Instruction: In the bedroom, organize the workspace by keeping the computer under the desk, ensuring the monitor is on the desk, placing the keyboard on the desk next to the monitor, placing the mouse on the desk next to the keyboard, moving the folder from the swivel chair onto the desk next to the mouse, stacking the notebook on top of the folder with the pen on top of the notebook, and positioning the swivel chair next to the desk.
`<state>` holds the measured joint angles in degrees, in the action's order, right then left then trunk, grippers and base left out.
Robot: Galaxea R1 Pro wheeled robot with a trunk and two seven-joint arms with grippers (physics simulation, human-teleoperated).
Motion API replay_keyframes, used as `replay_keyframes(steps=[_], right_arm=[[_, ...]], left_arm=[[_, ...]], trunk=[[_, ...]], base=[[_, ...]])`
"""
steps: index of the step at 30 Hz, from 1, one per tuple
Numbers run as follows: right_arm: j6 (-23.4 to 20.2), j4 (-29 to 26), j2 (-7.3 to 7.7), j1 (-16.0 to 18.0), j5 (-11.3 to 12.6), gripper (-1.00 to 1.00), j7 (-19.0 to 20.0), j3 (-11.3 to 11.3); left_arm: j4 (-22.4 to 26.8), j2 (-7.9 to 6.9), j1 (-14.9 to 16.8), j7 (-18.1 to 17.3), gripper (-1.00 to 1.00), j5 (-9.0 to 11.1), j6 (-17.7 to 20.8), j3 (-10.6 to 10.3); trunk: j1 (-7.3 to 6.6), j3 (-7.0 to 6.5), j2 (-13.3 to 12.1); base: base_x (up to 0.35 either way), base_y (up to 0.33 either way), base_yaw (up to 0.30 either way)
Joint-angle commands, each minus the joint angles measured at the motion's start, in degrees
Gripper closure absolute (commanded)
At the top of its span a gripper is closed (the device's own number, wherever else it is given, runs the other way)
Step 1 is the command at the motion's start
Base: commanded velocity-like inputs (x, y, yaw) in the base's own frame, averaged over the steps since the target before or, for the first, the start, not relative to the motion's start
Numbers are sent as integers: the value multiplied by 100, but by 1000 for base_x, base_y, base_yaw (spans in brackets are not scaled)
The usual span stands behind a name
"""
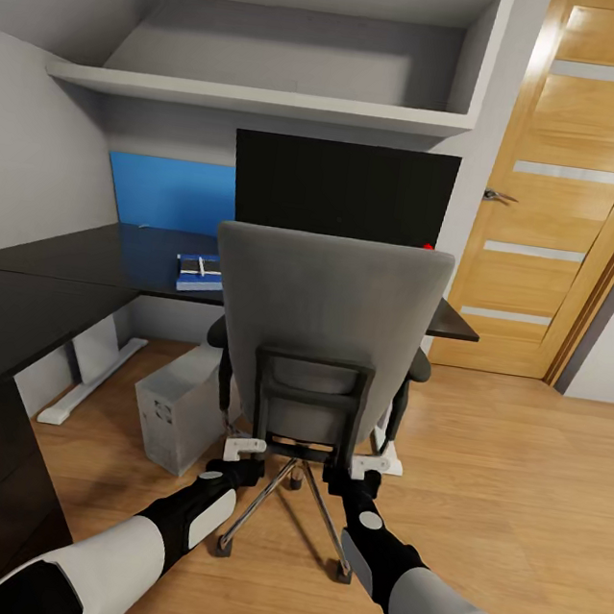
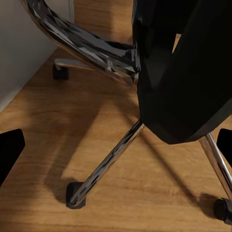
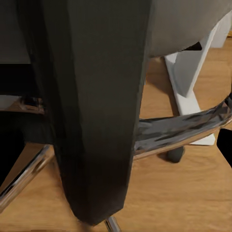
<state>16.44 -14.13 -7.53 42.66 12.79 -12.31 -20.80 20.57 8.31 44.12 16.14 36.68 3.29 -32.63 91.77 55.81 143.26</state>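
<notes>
— Where's the swivel chair [image 1: 329, 324] sitting right now?

— Pulled in at the desk [image 1: 47, 297], its grey back facing the robot, with the monitor [image 1: 344, 189] rising just behind it on the black top. The computer [image 1: 178, 406] stands on the wood floor under the desk, just beside the chair's chrome base.

— And the 2 grippers?

— Both are low, at the black frame under the backrest. The left gripper [image 1: 244, 450] meets the frame's lower left corner, the right gripper [image 1: 370, 465] its lower right corner. From the left wrist, the dark fingertips [image 2: 9, 147] sit at the 2 edges of the picture, spread wide apart, with the frame and chrome legs between them. The right wrist camera is pressed up close to a black strut; I cannot tell whether that pincer is clenched or released.

— Anything on the desk?

— A small blue and dark stack [image 1: 199, 272] lies left of the chair, in front of the blue back panel [image 1: 172, 192].
</notes>
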Motion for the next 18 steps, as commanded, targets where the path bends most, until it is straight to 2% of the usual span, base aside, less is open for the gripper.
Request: replay_keyframes(steps=[1,2,7,18], right_arm=[[21,11,2,5,-13,-100,24,-56],[20,19,4,5,-141,-100,114,-65],[18,32,-2,-58,-455,-100,282,-88],[17,33,-3,-80,-486,-100,298,-91]], left_arm=[[13,-5,5,48,-100,32,22,-47],[13,-5,6,47,-100,32,22,-45],[16,-5,4,47,-100,32,22,-47],[15,-5,8,47,-100,31,22,-44]], trunk=[[-1,6,2],[-1,6,2],[-1,6,2],[-1,6,2]], base=[[0,0,0],[0,0,0],[0,0,0],[0,0,0]])
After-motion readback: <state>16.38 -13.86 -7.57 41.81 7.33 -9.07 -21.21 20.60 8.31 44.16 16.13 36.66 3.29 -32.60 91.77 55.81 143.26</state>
